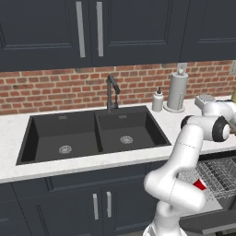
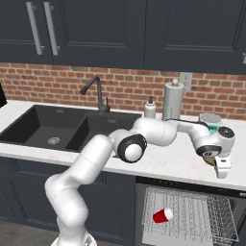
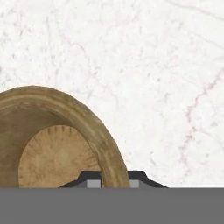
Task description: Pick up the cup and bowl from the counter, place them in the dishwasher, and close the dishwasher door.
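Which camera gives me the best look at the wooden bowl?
The hand view: the bowl sits close up, its rim between the gripper fingertips. The right base view shows just a sliver under the hand.

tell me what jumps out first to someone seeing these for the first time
The white arm reaches over the counter, its gripper down at the brown bowl, with the jaws straddling the bowl's rim. Below, the bright red cup lies on its side in the wire rack of the open dishwasher. A black double sink sits to the left under the brick wall.
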You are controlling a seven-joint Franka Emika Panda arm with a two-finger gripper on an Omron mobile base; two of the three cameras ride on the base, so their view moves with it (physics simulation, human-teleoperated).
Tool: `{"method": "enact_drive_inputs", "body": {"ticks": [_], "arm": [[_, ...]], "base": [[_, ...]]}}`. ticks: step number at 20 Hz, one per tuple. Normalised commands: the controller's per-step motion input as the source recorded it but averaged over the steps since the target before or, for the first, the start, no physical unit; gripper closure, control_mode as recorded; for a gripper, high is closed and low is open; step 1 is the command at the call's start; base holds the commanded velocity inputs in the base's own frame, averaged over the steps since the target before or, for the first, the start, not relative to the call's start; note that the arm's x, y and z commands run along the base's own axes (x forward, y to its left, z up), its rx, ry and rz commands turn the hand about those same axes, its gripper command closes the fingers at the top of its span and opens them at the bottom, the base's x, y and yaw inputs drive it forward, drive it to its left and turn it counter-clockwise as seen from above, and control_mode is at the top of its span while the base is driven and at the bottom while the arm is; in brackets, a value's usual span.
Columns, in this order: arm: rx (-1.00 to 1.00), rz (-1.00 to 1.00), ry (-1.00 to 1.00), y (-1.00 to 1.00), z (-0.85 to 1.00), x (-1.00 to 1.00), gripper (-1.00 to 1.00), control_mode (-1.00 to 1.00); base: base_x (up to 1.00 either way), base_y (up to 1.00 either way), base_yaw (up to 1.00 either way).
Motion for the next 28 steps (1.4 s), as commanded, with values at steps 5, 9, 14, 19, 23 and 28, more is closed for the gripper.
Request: {"method": "enact_drive_inputs", "body": {"ticks": [5, 9, 14, 19, 23, 28], "arm": [[0.0, -0.11, 0.0, -0.69, 0.3, -0.64, 1.0, -1.0], [0.0, -0.21, 0.0, -0.53, 0.05, -0.95, 1.0, -1.0], [0.0, -0.17, 0.04, -0.28, 0.0, -1.0, 1.0, -1.0], [0.0, -0.13, 0.02, -0.25, 0.0, -1.0, 1.0, -1.0], [0.0, -0.14, 0.04, 0.18, -0.32, -1.0, 1.0, -1.0], [0.01, -0.11, 0.0, 0.61, -0.59, -0.56, 1.0, -1.0]], "base": [[0.0, 0.0, 0.0], [0.0, 0.0, 0.0], [0.0, 0.0, 0.0], [0.0, 0.0, 0.0], [0.0, 0.0, 0.0], [0.0, 0.0, 0.0]]}}
